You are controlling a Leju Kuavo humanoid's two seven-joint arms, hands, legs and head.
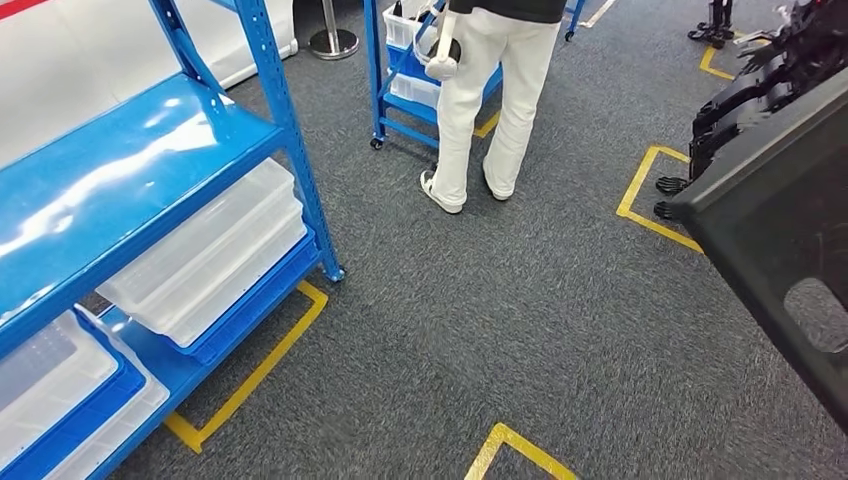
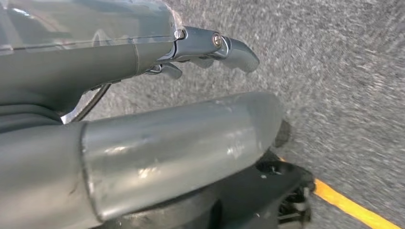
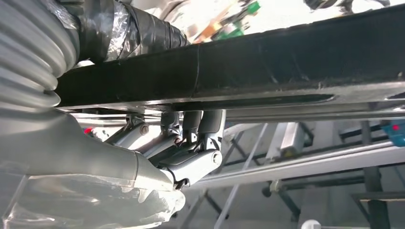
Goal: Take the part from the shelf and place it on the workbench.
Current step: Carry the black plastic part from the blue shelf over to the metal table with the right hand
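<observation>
I am carrying the part (image 1: 770, 210), a large flat black plastic panel, at my right side, where it is filling the right edge of the head view and hanging above the grey carpet floor (image 1: 520, 320). Its long axis is running from near me, low on the right, away and up toward the left, so its far end is pointing forward past the yellow floor tape (image 1: 640, 190), and its broad face is tilting up toward my head. In the right wrist view my right hand (image 3: 186, 143) is gripping the part (image 3: 286, 62) by its edge, my fingers (image 3: 210, 125) curling up against the underside of the thick black rim while the thumb side is sitting on the other face. My left hand (image 2: 157, 119) is hanging over the carpet near a yellow line (image 2: 348, 205), holding nothing, its thick thumb (image 2: 181, 148) and a bent finger (image 2: 224, 45) standing apart. To my left the blue shelf (image 1: 150, 180) is standing with clear plastic bins (image 1: 210, 255) on its lower levels. Ahead, a person in white trousers (image 1: 490, 100) is standing on the carpet just beside a blue cart (image 1: 400, 70) that is holding more clear bins.
</observation>
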